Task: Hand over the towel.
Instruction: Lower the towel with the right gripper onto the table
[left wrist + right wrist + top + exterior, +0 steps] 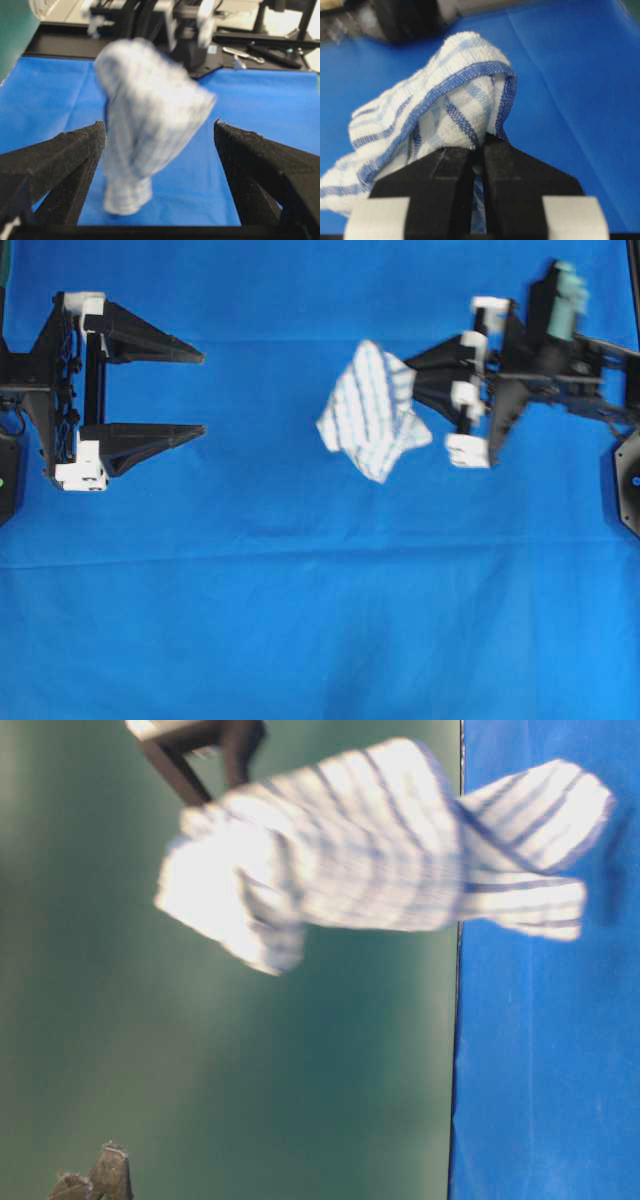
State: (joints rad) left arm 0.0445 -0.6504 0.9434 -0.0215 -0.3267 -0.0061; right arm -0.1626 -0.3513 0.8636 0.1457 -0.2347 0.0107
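The right tool (428, 375) reaches in level from the right edge of the overhead view, its dark tapered fingers (510, 175) pressed almost together on a fold of the towel (372, 410). The towel hangs off the fingertips, lifted clear of the blue cloth (300, 620) that covers the desk, and sits between the two arms, nearer the right one. It is a soft, looped terry weave, white with thin blue and light-blue stripes running parallel, and a darker blue hem curls over its upper fold. It droops in a crumpled, roughly diamond-shaped bundle.

The left tool (203, 392) lies level on the left side, pointing toward the towel, its two black wedge-shaped fingers (65, 160) spread wide and holding nothing. Their inner faces look rough and matte. It is well apart from the towel in the overhead view. The blue cloth is smooth, with a few shallow creases.
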